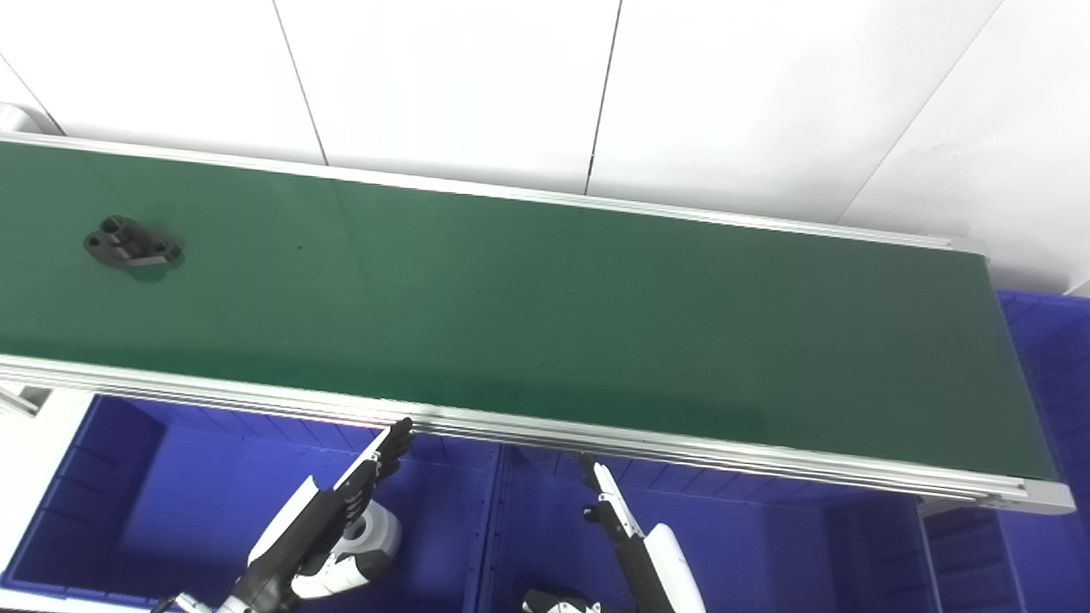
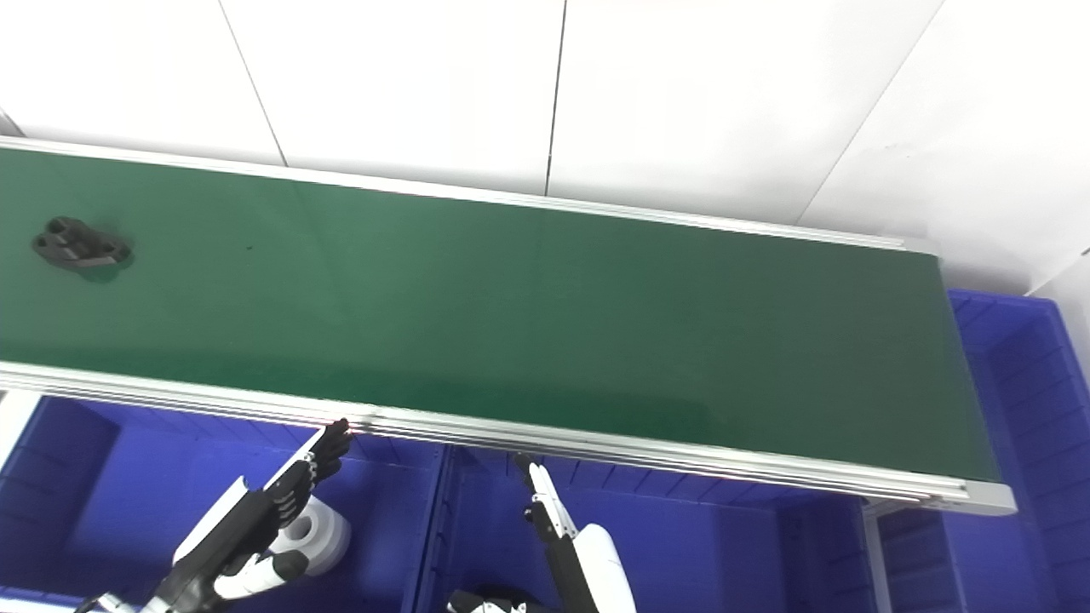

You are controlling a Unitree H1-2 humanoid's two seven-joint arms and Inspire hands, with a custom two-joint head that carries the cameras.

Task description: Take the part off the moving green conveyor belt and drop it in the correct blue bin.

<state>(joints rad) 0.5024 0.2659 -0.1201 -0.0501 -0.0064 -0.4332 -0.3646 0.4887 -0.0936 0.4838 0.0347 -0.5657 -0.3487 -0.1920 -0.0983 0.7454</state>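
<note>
**Operator:** Report task status.

**Technician:** Nothing is complete yet. The black part (image 1: 132,243) lies on the green conveyor belt (image 1: 545,323) at roughly 9 o'clock in the view, near the far left end. It is untouched and well apart from both hands.

**Operator:** Hand condition?

**Technician:** The left robot hand (image 1: 336,511) sits at about 7 o'clock, below the belt's near rail (image 1: 596,438), fingers extended and apart, gripping nothing. Its fingertips reach just up to the rail. The right robot hand (image 1: 617,511) is at about 6 o'clock, also below the rail, fingers straight and holding nothing. Both hang over the blue bins (image 1: 213,502).

**Operator:** Bin contents?

**Technician:** The left bin holds a white cylindrical item (image 1: 375,532) just beside the left robot hand. The bin under the right robot hand shows nothing I can identify. A further blue bin (image 1: 1043,340) stands at the belt's right end, at 3 o'clock.

**Operator:** Remaining steps?

**Technician:** All of them, in my judgement: reach over the rail, grasp the part, lift it, carry it to the correct bin, release. Which bin is correct cannot be determined from these views.
</note>
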